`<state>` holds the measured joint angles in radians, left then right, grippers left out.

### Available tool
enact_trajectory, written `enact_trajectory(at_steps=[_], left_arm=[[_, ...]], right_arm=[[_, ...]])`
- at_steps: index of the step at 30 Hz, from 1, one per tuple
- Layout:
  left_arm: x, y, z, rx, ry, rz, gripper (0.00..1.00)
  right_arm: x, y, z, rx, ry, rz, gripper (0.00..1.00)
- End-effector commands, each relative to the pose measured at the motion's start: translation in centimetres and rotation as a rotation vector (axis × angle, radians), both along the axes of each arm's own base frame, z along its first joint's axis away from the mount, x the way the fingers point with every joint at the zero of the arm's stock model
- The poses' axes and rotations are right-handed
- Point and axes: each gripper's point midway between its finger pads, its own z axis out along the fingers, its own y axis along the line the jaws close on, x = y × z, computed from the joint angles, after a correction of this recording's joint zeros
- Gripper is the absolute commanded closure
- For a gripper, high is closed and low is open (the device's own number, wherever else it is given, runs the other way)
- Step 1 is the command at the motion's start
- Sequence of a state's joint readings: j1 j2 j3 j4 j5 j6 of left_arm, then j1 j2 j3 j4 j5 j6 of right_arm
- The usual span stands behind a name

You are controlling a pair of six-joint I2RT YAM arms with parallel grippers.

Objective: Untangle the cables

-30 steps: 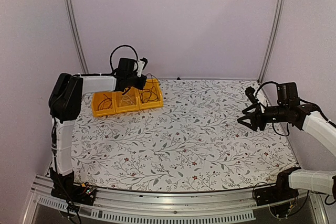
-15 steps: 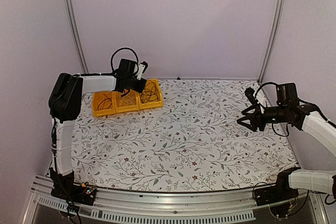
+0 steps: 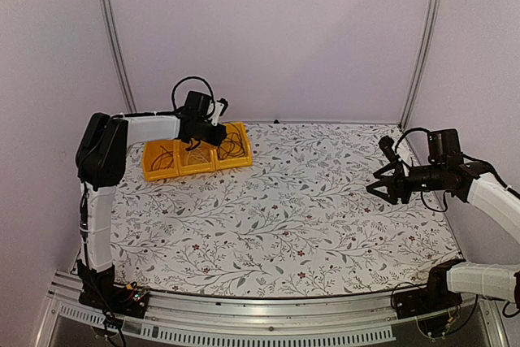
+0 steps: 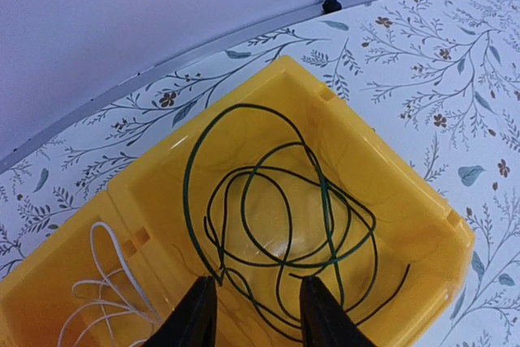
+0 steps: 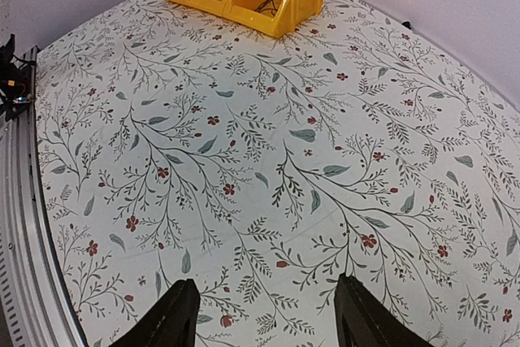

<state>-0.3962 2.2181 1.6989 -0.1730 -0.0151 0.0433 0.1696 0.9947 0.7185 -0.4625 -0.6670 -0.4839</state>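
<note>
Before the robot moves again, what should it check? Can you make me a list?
1. The dark cable lies inside the end compartment of the yellow bin: ok.
2. The white cable sits in the next compartment, apart from the dark one: ok.
3. The left jaws stand apart above the dark cable, with nothing between them: ok.
4. The right jaws are open and empty above the flowered table cover: ok.
5. The dark cable's loops cross each other; whether any are knotted: cannot tell.
6. The black wire in the far compartment is too small to tell if it is tangled: cannot tell.
</note>
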Motion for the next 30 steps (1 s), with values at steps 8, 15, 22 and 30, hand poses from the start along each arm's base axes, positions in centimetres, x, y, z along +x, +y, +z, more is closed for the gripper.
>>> enact_trajectory(at_steps=[8, 15, 22, 30], left_arm=[[-8.2, -0.3, 13.2, -0.184, -0.125, -0.119, 0.11], [-14.0, 2.0, 16.1, -0.299, 0.002, 0.0, 0.0], [-19.3, 1.9, 21.2, -0.364, -0.152, -0.111, 0.0], [-21.5, 2.9, 21.4, -0.399, -0.353, -0.161, 0.0]], right_arm=[[2.4, 0.2, 4.4, 0.0, -0.066, 0.0, 0.35], [8.3, -1.4, 11.9, -0.022, -0.242, -0.182, 0.01], [12.1, -4.7, 15.9, 0.107, -0.256, -0.529, 0.01], [10.4, -4.3, 15.5, 0.129, -0.273, -0.486, 0.01]])
